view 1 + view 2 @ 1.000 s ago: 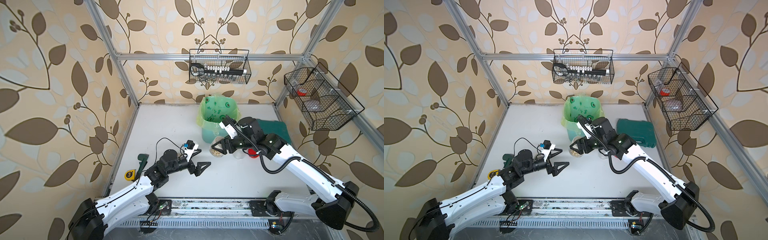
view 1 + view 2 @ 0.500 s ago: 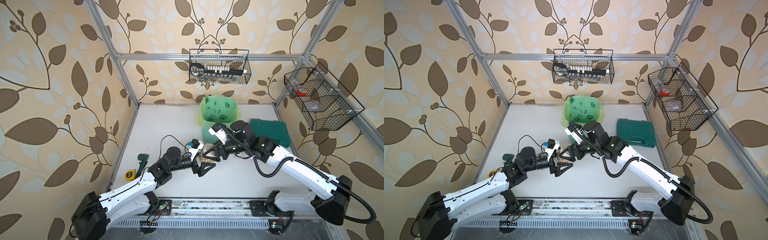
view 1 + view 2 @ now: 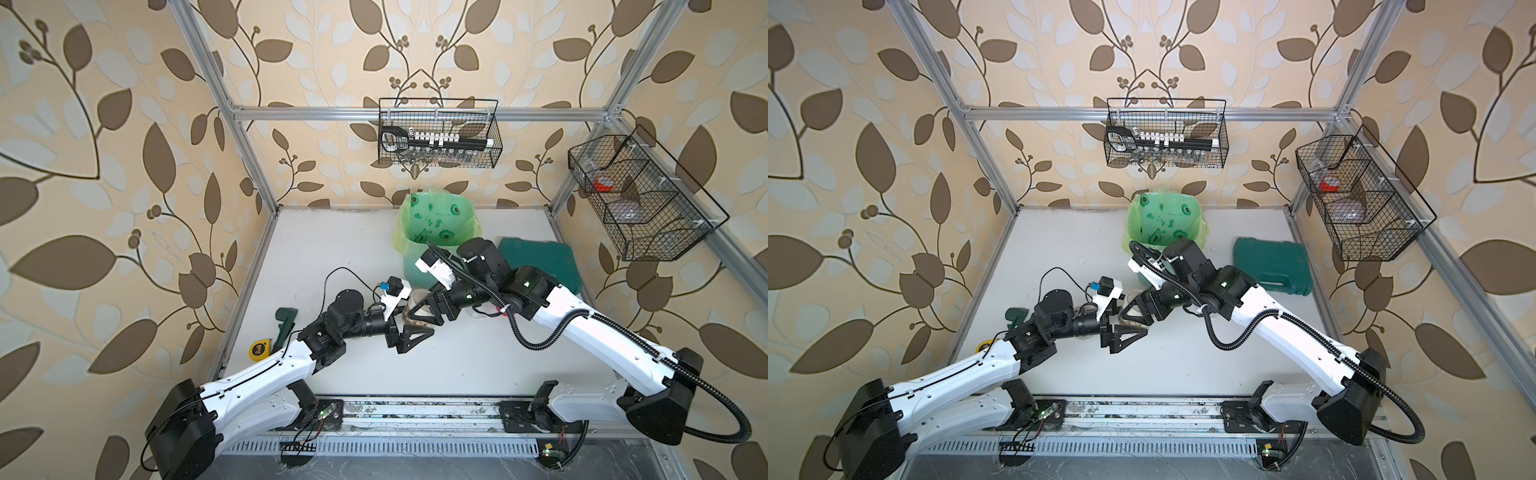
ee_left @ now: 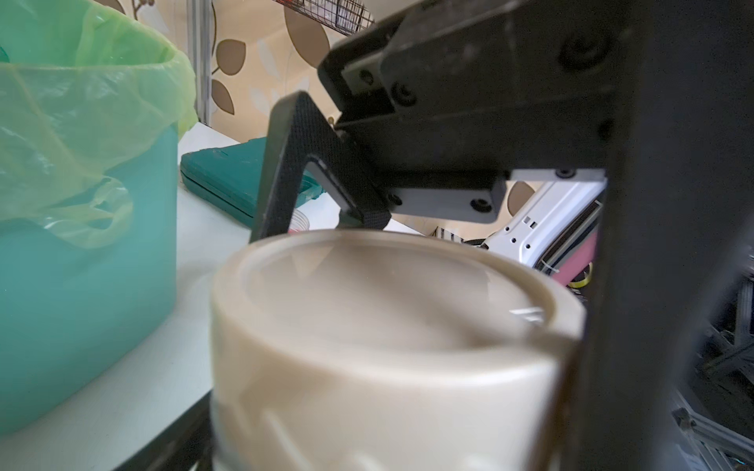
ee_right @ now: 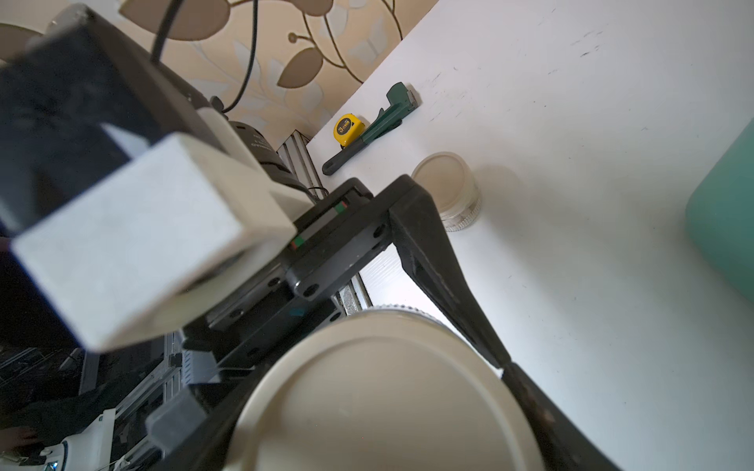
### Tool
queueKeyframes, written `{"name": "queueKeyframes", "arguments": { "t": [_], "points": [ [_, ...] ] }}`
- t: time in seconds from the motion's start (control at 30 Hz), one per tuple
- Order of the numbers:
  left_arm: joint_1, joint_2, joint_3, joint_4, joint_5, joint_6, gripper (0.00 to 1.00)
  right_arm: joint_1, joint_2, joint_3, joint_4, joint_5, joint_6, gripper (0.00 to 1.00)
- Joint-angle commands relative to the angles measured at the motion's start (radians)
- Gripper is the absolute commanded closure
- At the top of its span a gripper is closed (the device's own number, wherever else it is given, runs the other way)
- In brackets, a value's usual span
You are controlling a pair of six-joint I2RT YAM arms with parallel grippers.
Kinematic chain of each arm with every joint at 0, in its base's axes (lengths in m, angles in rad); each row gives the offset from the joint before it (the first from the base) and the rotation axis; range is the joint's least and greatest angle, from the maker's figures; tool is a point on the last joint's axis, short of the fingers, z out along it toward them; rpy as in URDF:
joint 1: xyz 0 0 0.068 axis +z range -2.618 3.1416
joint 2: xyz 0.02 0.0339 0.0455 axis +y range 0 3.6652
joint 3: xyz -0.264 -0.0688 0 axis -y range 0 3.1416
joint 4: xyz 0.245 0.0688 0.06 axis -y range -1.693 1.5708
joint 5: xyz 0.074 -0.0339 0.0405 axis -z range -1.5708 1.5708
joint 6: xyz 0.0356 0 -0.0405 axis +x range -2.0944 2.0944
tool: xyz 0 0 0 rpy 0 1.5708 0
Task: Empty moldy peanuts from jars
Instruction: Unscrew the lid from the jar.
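Observation:
A squat clear jar [image 3: 419, 311] with a flat beige lid [image 4: 387, 310] hangs tilted above the table's middle. My right gripper [image 3: 420, 316] is shut on its body. Pale moldy peanuts [image 3: 1130, 319] show through its wall. My left gripper [image 3: 415, 323] is open, with one finger on each side of that lid [image 5: 379, 407] and close to its rim. A second squat jar [image 5: 449, 191] with a beige lid stands on the table by my left wrist. Under my right arm, another clear jar [image 3: 480, 311] with a bit of red beside it is mostly hidden.
The mint-green bin [image 3: 436, 224] with its green bag stands just behind the two grippers. A dark green case [image 3: 1271, 266] lies at the right. A yellow tape measure [image 3: 259, 349] and a green wrench [image 3: 284, 324] lie near the left edge. Wire baskets hang on the walls.
My right arm has carried the jar left, away from the bin. My left gripper has moved right to meet it, and its fingers now straddle the lid.

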Motion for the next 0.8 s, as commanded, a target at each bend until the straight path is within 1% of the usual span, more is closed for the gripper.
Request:
{"name": "queueKeyframes", "arguments": {
  "t": [0.0,0.07,0.23,0.3,0.33,0.4,0.5,0.57,0.6,0.63,0.77],
  "points": [
    [-0.002,0.023,0.051,0.03,0.089,-0.02,0.07,0.005,-0.004,0.044,-0.01,-0.036,-0.025,0.56],
    [-0.003,0.035,0.053,0.05,0.105,-0.032,0.13,0.005,-0.006,0.04,0.0,-0.041,-0.017,0.55],
    [-0.002,0.039,0.053,0.076,0.122,-0.051,0.38,0.01,-0.005,0.027,0.028,-0.062,-0.006,0.55],
    [-0.003,0.035,0.049,0.075,0.114,-0.053,0.48,0.012,0.0,0.024,0.038,-0.066,-0.001,0.52],
    [-0.002,0.033,0.048,0.075,0.106,-0.052,0.51,0.013,0.0,0.022,0.04,-0.068,0.001,0.5],
    [-0.002,0.029,0.046,0.074,0.088,-0.053,0.54,0.012,-0.002,0.015,0.056,-0.062,0.009,0.42],
    [-0.002,0.021,0.04,0.082,0.052,-0.06,0.59,0.01,-0.021,-0.01,0.096,-0.06,0.025,0.2],
    [-0.002,0.015,0.033,0.095,0.026,-0.071,0.62,0.011,-0.046,-0.043,0.145,-0.052,0.046,0.1],
    [-0.002,0.01,0.027,0.105,0.014,-0.074,0.64,0.01,-0.07,-0.068,0.184,-0.042,0.06,0.01],
    [-0.002,0.007,0.022,0.115,0.005,-0.08,0.64,0.01,-0.085,-0.082,0.205,-0.029,0.069,0.0],
    [-0.002,-0.005,0.008,0.144,-0.021,-0.096,0.67,0.012,-0.204,-0.225,0.389,0.042,0.155,0.01]
  ]
}}
